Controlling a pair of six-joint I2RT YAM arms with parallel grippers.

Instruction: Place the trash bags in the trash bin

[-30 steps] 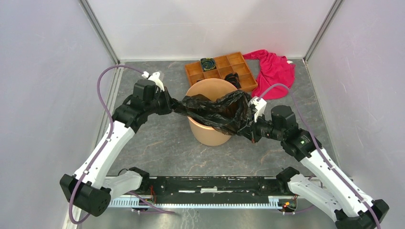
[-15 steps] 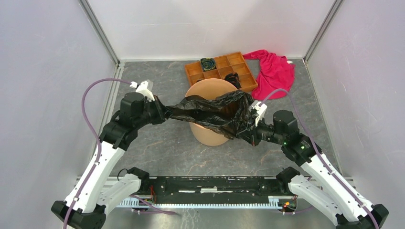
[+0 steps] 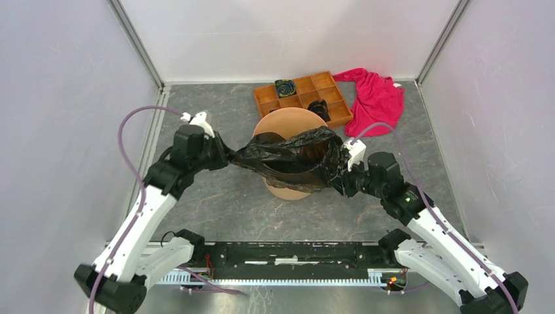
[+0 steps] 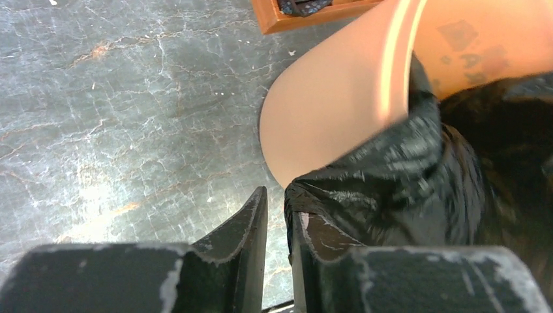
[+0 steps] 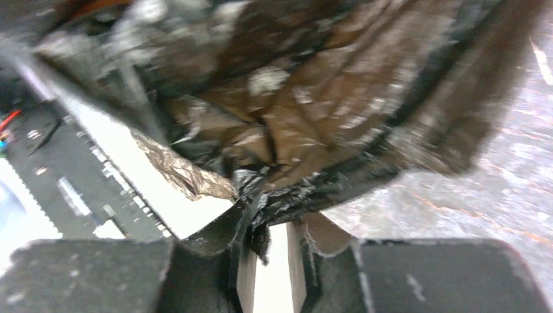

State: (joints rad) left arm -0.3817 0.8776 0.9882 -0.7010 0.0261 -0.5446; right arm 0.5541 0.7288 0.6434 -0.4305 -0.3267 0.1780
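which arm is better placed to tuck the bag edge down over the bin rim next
Probably right: the right end effector grips the trash bag close beside the trash bin, while the left end effector holds its corner farther out.

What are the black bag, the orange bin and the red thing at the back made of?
The bag looks like thin glossy plastic film: crinkled, catching highlights. The bin seems rigid smooth plastic: even light-orange wall, soft sheen. The red cloth looks like soft matte fabric, lying in loose folds.
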